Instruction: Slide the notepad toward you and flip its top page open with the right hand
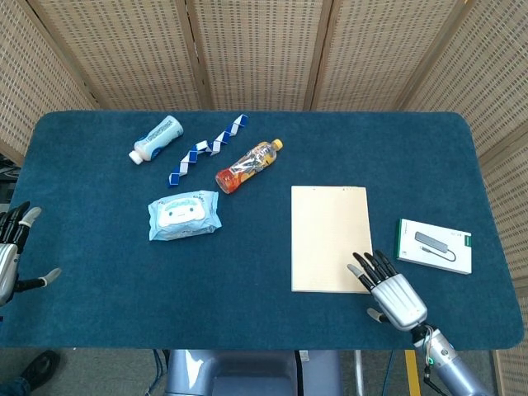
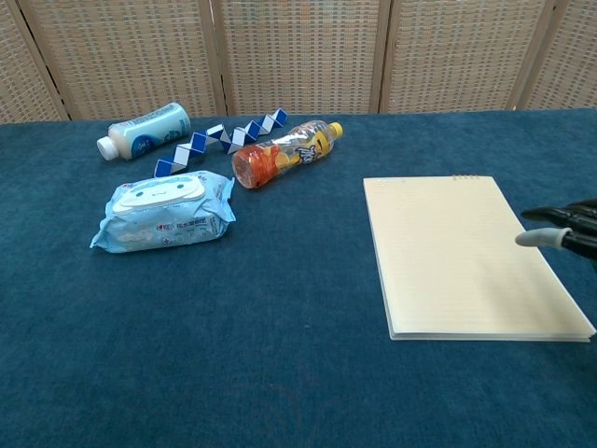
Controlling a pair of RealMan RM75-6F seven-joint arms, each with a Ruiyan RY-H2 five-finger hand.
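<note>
The cream notepad (image 1: 330,237) lies flat and closed on the blue table, right of centre, and also shows in the chest view as the notepad (image 2: 466,252). My right hand (image 1: 389,293) hovers at its near right corner, fingers spread over the pad's edge and holding nothing. In the chest view only the fingertips (image 2: 530,239) of my right hand (image 2: 567,231) reach in from the right above the pad. My left hand (image 1: 12,256) waits open at the table's left edge.
A white box (image 1: 434,245) with a printed device lies right of the notepad. A wipes pack (image 1: 184,214), an orange bottle (image 1: 247,166), a blue-white folding toy (image 1: 206,149) and a white bottle (image 1: 157,139) occupy the far left half.
</note>
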